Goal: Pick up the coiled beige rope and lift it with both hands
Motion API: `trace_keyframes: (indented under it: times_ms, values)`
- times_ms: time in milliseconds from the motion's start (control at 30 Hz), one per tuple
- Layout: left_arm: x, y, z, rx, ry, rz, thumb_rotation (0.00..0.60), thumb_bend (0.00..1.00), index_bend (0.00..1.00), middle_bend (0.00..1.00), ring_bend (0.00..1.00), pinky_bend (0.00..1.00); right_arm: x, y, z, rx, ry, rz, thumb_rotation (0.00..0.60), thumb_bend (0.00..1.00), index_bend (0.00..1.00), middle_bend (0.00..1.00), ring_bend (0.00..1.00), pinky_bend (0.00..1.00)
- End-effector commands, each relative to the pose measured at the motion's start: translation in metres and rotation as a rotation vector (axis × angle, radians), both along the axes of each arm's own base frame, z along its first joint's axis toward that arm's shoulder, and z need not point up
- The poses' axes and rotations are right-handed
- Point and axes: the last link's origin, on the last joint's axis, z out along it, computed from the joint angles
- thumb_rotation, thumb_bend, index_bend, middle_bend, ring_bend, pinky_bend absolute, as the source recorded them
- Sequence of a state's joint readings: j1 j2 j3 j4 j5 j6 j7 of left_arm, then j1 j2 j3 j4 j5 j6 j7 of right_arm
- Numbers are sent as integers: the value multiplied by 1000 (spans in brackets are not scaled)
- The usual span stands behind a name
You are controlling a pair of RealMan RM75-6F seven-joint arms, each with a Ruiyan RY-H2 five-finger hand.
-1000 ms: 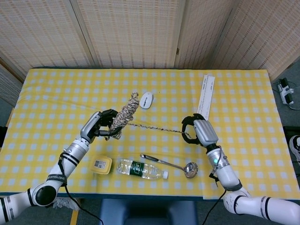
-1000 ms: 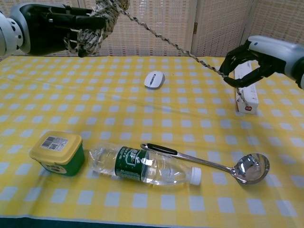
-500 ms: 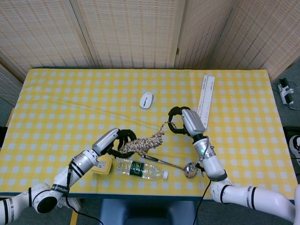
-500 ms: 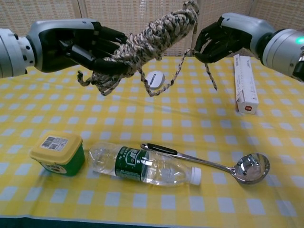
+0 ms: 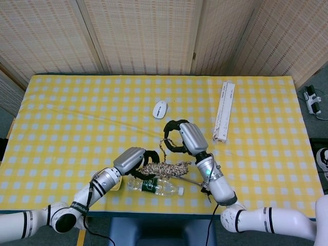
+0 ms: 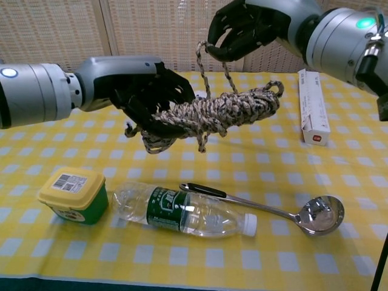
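Observation:
The coiled beige rope (image 6: pixel 221 112) (image 5: pixel 166 168) hangs in the air above the table, lying roughly level. My left hand (image 6: pixel 151 94) (image 5: pixel 134 158) grips its left end from the left. My right hand (image 6: pixel 254 24) (image 5: pixel 179 138) is higher and to the right, pinching a loose strand of the rope that runs up from the coil. The strand sags in a loop below that hand.
On the yellow checked table (image 6: pixel 73 139) lie a plastic bottle (image 6: pixel 182 212), a metal ladle (image 6: pixel 303 215), a yellow-lidded green tub (image 6: pixel 73 194), a white mouse (image 5: pixel 160 108) and a long white box (image 6: pixel 313 112).
My left hand has moved toward the robot and my right hand left and up, so they are closer together. The coil has swung from tilted to nearly level, and the stretched strand to my right hand has gone slack and short.

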State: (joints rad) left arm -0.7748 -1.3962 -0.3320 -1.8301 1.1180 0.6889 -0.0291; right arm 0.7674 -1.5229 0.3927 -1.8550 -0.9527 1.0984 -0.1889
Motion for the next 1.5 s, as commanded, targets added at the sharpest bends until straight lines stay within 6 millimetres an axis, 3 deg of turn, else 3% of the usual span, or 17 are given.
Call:
trace_keyframes:
  times_ms: [33, 500, 667, 933, 1233, 1500]
  values:
    - [9, -1, -14, 7, 42, 13, 600, 552, 671, 683, 648, 730, 5, 9, 2, -4, 2, 30, 600, 620, 672, 444, 390, 274]
    - [5, 22, -26, 6, 52, 286, 600, 553, 671, 683, 657, 731, 12, 40, 3, 17, 48, 110, 600, 619, 672, 449, 393, 304]
    - [-11, 45, -14, 47, -53, 501, 600, 555, 671, 684, 660, 731, 11, 51, -4, 39, 86, 128, 600, 619, 672, 449, 396, 315]
    - [-29, 57, 6, 102, -151, 612, 600, 557, 671, 688, 666, 734, 5, 60, -5, 40, 106, 143, 600, 619, 672, 454, 410, 330]
    - [-37, 58, 46, 80, -334, 642, 600, 558, 671, 688, 666, 734, -17, 49, -10, 36, 94, 77, 600, 619, 672, 455, 410, 332]
    - [-35, 42, 73, 34, -406, 565, 600, 557, 671, 688, 664, 734, -29, 30, -7, -3, 44, 18, 600, 619, 671, 448, 410, 332]
